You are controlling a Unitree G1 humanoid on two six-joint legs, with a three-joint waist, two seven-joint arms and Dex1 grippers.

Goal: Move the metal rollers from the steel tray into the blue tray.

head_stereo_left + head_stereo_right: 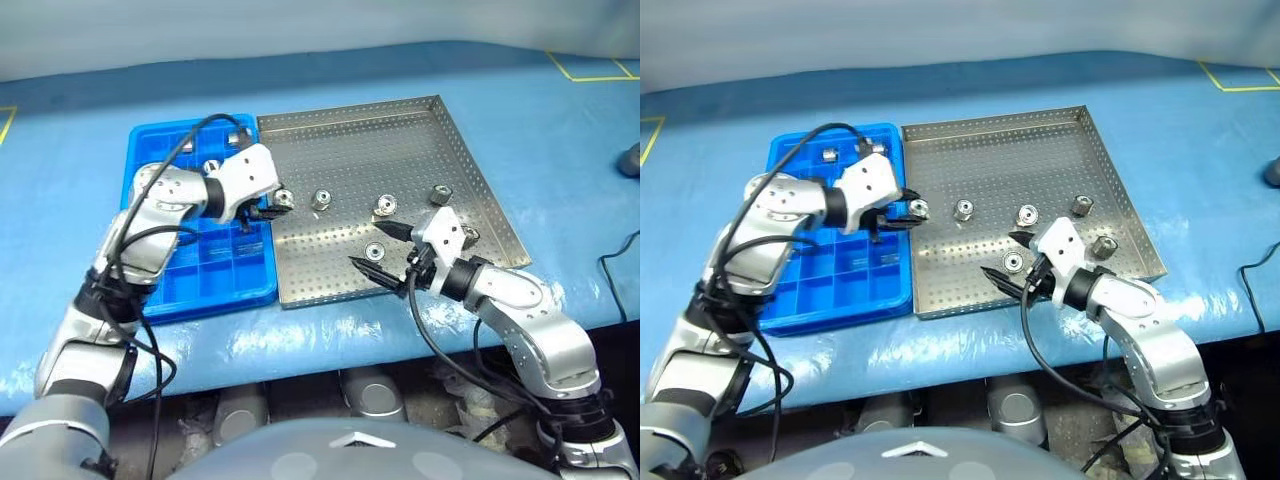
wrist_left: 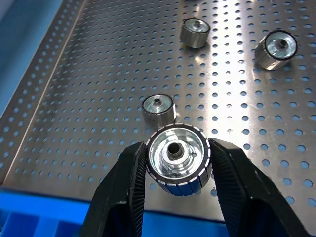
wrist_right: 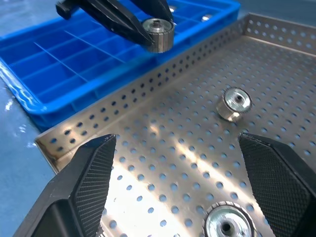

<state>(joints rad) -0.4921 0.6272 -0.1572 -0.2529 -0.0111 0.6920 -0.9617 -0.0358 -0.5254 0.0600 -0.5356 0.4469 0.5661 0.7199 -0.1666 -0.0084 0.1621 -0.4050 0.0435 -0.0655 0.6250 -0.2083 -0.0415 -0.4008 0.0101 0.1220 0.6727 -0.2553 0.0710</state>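
roller point(image 2: 177, 159) — bore toward wrist camera

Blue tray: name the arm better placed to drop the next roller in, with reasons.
Left. The left gripper is shut on a roller beside the blue tray. The right gripper is open, holding nothing, over the steel tray.

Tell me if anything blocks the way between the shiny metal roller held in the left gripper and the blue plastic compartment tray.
Nothing visible does. The left gripper holds the shiny metal roller raised above the perforated steel tray's low rim, right beside the blue plastic compartment tray. A few rollers already sit in the far compartments; the nearer ones look free.
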